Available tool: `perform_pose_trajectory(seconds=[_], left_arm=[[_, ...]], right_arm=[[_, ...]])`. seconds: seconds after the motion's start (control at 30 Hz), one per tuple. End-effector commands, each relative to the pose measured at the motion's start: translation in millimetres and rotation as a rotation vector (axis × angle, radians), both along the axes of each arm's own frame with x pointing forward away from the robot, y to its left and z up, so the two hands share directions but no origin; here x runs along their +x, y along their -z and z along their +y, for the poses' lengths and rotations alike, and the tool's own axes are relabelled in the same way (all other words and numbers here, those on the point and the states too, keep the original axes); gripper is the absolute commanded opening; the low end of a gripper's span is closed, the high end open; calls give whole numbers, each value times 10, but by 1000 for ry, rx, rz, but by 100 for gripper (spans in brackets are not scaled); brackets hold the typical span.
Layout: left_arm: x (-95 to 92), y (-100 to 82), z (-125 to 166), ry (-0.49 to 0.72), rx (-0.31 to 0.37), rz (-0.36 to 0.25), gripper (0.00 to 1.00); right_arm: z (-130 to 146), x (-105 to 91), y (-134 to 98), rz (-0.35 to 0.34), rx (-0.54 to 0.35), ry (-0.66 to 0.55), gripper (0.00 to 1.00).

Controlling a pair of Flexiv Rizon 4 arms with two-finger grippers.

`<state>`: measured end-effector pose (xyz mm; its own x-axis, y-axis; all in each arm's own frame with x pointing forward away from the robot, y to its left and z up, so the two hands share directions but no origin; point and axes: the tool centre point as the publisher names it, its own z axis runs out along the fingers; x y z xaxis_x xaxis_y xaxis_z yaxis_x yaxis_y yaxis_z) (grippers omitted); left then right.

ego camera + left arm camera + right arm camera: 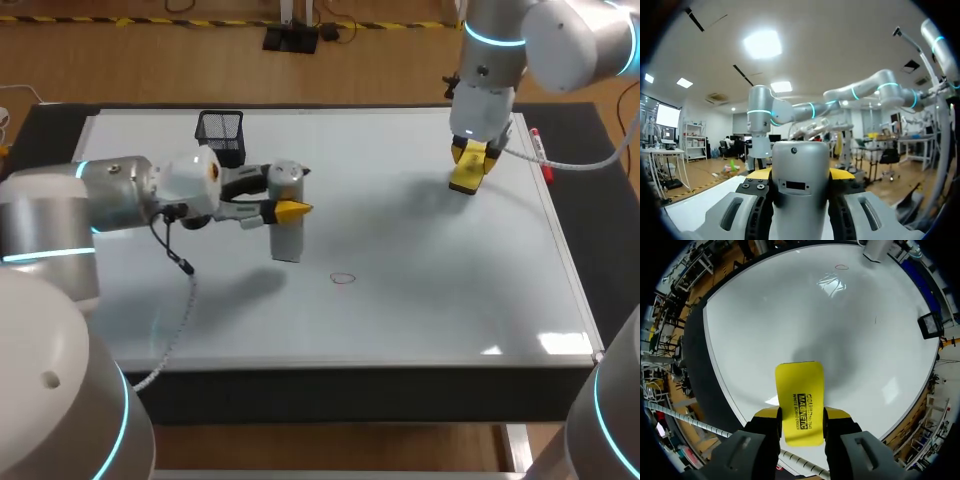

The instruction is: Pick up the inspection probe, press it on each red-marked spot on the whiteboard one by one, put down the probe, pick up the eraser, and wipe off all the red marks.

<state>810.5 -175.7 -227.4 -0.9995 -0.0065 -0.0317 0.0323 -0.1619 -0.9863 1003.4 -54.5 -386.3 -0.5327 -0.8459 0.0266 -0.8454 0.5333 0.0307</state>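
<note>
Head view first: the whiteboard (pixel 420 300) is laid flat on the dark bench (pixel 350 395) and covers most of it. The inspection probe (pixel 286 235), a grey upright block, is pinched in the left tool (pixel 293 210) left of the board's middle. A small red mark (pixel 343 279) is drawn close by, toward the front edge. A black mesh cup (pixel 221 135) is stood at the far edge, and a red marker (pixel 540 155) is laid along the right edge. The yellow eraser (pixel 464 180) is gripped by the right tool (pixel 472 152) near the far right corner; it is held clear of the board.

Left wrist view: the probe (pixel 800 200) is clamped between both fingers.

Right wrist view: the eraser (pixel 799 385) is squeezed from both sides, and its shadow is thrown on the white surface (pixel 780 315) ahead.
</note>
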Motion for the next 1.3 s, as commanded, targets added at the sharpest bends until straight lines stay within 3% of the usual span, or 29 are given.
perform_pose_trajectory(seconds=[0.03,0.5,0.97,1.3], left_arm=[[-2,130,-227,46,-17,4,0],[-198,232,-597,147,-43,1,0],[-238,354,-805,176,-54,16,0],[-224,409,-821,186,-37,-15,0]], right_arm=[[-3,11,-4,1,-3,-2,0],[-3,11,-4,1,-3,-2,0],[-3,11,-4,1,-3,-2,0],[-3,11,-4,1,-3,-2,0]])
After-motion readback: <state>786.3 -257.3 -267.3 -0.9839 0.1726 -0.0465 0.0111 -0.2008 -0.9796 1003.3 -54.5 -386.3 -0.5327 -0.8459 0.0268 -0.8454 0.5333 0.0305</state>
